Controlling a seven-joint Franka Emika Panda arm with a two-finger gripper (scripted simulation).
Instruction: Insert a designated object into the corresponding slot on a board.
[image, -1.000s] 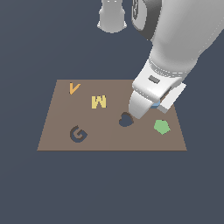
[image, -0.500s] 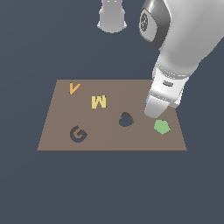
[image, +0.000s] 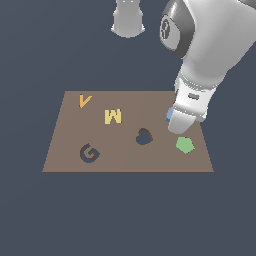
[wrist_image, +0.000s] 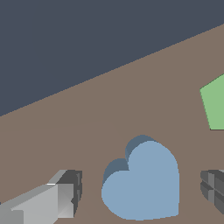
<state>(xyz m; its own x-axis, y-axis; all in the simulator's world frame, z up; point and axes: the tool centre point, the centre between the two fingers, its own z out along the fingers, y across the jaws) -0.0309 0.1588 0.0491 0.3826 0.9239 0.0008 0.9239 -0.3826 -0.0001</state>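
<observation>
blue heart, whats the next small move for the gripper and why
Probably close the gripper on the blue heart. In the wrist view the heart lies on the board between the two open fingers, with gaps on both sides, so nothing holds it yet. The heart-shaped slot is empty.

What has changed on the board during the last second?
The gripper moved toward the exterior view's right, off the heart slot, and now straddles the blue heart with jaws open, not gripping. The M, V and pentagon stayed put.
</observation>
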